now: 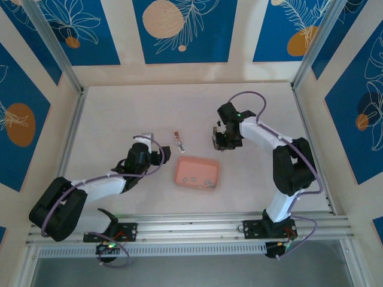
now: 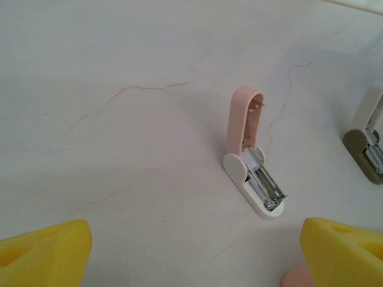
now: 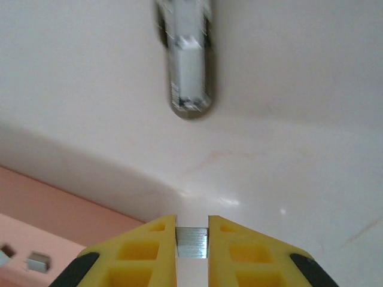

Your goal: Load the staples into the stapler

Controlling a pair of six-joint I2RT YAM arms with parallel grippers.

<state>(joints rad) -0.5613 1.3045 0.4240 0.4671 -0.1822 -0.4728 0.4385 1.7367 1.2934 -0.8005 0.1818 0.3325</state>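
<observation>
The right gripper [image 3: 192, 237] pinches one short grey strip of staples [image 3: 191, 245] between its yellow pads, while the left gripper [image 2: 194, 254] hangs spread wide. The pink tray [image 1: 197, 165] lies near the right gripper's left and the opened stapler [image 2: 254, 179] farther left. The thin strip could twist or slip in the pads and miss the narrow magazine.

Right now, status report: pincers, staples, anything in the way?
Left pincer open, facing opened stapler. Right pincer shut on staple strip. Pink tray alongside, nothing blocking.
</observation>
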